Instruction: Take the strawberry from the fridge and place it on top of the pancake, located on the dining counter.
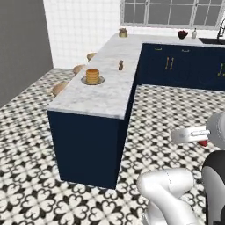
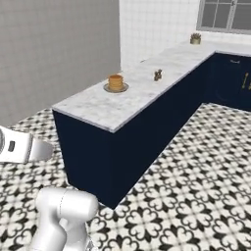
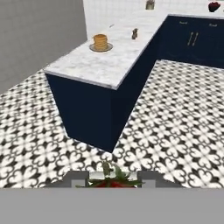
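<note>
While plated — pancake (image 1: pixel 92 75) on plate (image 1: pixel 100 81)

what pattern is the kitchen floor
The floor has black-and-white ornamental floral tiles, clearest in the hand view.

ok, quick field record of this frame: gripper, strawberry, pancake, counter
gripper: gripper closed on the strawberry, held over the patterned floor
strawberry: strawberry red with green leaves, between the finger tips
pancake: pancake stacked on a round grey plate, nothing on top
dining counter: dining counter ahead of the arm; small brown item beyond the plate
step left: carry strawberry to pancake
</note>
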